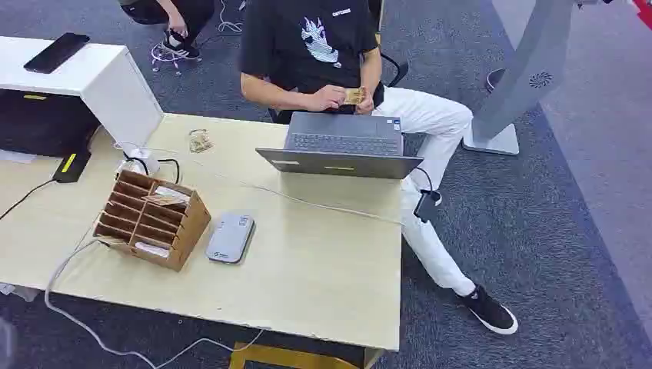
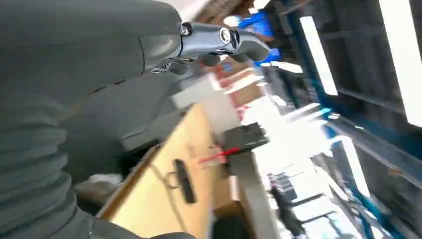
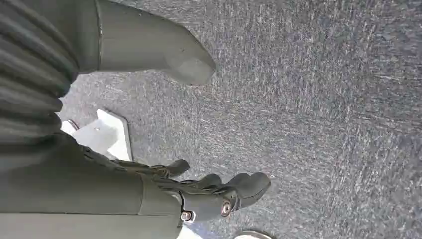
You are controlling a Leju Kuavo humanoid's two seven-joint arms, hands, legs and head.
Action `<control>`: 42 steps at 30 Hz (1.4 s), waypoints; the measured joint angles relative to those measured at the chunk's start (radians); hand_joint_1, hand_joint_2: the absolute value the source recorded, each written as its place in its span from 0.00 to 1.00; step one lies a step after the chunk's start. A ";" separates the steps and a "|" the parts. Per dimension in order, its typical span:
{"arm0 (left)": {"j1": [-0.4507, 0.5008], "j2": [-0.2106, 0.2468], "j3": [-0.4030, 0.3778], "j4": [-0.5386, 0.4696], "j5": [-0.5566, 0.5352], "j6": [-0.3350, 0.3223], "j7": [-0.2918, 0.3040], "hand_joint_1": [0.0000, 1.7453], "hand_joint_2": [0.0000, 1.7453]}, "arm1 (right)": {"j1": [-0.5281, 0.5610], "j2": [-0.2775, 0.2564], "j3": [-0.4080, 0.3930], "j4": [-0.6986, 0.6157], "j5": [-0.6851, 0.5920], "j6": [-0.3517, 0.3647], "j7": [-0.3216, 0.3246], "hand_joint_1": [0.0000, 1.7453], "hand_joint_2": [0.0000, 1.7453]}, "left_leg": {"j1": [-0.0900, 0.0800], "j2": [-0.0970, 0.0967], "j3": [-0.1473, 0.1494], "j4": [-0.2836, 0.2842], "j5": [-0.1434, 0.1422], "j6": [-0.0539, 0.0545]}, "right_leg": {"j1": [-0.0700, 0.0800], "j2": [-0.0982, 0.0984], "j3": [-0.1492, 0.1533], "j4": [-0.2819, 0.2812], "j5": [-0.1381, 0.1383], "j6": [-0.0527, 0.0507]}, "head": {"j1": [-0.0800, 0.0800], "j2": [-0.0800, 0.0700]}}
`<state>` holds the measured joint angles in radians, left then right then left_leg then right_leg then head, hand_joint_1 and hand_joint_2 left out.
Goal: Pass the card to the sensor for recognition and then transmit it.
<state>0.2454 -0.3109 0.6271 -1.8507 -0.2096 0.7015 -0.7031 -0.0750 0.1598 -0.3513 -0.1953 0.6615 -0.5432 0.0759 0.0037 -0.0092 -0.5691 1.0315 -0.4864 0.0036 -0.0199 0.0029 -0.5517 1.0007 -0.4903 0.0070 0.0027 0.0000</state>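
Scanning left to right across the pale wooden table [image 1: 323,269]: brown wooden slotted card rack [image 1: 150,219] w/ a pale card [image 1: 165,197] lying on top, then the flat grey rounded card sensor [image 1: 230,238] just beside the rack's right side, long axis running away from the robot. Left hand [image 2: 219,42] is raised near the table's left end, so prob. the nearer one; fingers look open, empty, though blurred. Right hand [image 3: 214,191] hangs over grey carpet [image 3: 323,89], fingers apart, empty.
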 joint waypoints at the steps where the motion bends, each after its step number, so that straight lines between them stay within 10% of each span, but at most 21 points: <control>1: 0.013 -0.003 -0.024 -0.041 -0.054 0.000 0.000 0.00 1.00 | -0.001 0.000 0.000 -0.001 0.003 0.006 0.006 0.00 1.00 | 0.000 0.000 0.000 0.000 0.000 0.000 | 0.000 0.000 0.000 0.000 0.000 0.001 | 0.000 0.000; 10: 0.072 -0.012 -0.194 -0.125 -0.350 -0.003 0.011 0.00 1.00 | -0.005 0.001 -0.003 -0.003 0.014 0.026 0.019 0.00 1.00 | -0.001 0.000 0.000 0.000 0.001 0.001 | 0.000 -0.001 0.000 0.000 0.000 0.001 | 0.000 0.000; 15: 0.097 0.070 -0.297 -0.109 -0.514 -0.192 0.255 0.00 1.00 | -0.002 0.002 -0.020 -0.003 -0.005 0.038 0.014 0.00 1.00 | 0.000 0.000 0.000 0.000 0.001 0.001 | 0.000 0.000 0.000 0.000 0.000 0.001 | 0.000 0.000; 32: 0.109 0.163 -0.408 -0.093 -0.541 -0.215 0.290 0.00 1.00 | 0.006 0.002 -0.040 -0.003 -0.005 0.040 0.012 0.00 1.00 | 0.000 0.000 0.000 0.000 0.000 0.001 | 0.000 0.000 0.000 0.000 0.000 0.001 | 0.000 0.000; 42: 0.052 0.365 -0.513 -0.059 -0.785 -0.253 0.561 0.00 1.00 | 0.005 -0.002 -0.044 -0.003 0.010 0.079 0.043 0.00 1.00 | 0.001 0.000 0.000 0.000 0.001 0.000 | 0.001 0.000 0.000 0.000 0.000 0.000 | 0.000 0.000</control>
<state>0.2971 0.0540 0.1141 -1.9101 -0.9944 0.4482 -0.1420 -0.0699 0.1583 -0.3952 -0.1984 0.6710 -0.4639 0.1194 0.0044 -0.0092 -0.5690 1.0313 -0.4852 0.0036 -0.0192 0.0029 -0.5520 1.0010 -0.4898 0.0075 0.0027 0.0000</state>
